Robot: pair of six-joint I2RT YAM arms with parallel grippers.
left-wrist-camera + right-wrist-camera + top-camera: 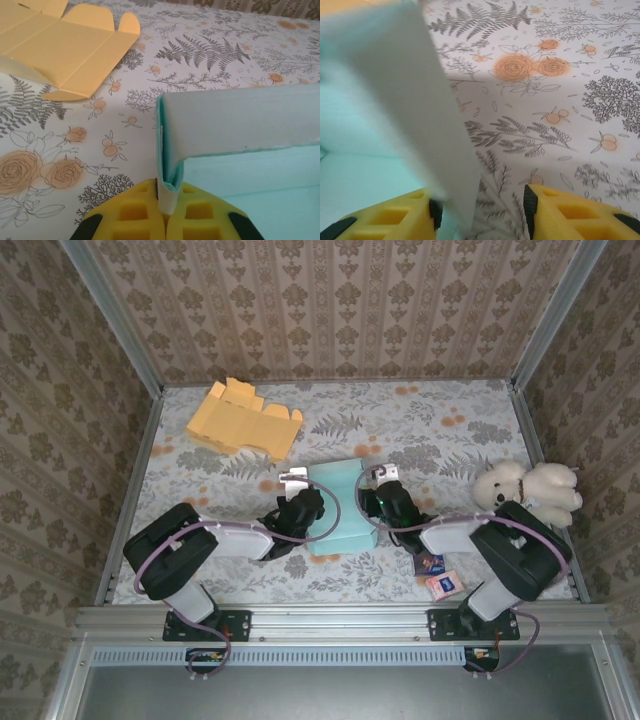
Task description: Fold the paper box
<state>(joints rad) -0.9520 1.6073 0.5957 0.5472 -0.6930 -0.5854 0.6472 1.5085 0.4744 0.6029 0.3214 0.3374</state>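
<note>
The teal paper box lies mid-table between my two grippers. My left gripper is at the box's left side. In the left wrist view the yellow jaws of the left gripper are pinched together on a doubled teal-and-white wall of the paper box. My right gripper is at the box's right side. In the right wrist view the right gripper stands open, and a raised white flap of the paper box leans against its left fingertip, apart from the right one.
A flat orange box blank lies at the back left, also in the left wrist view as the orange blank. A white plush toy sits at the right edge. Two small cards lie near the right arm's base.
</note>
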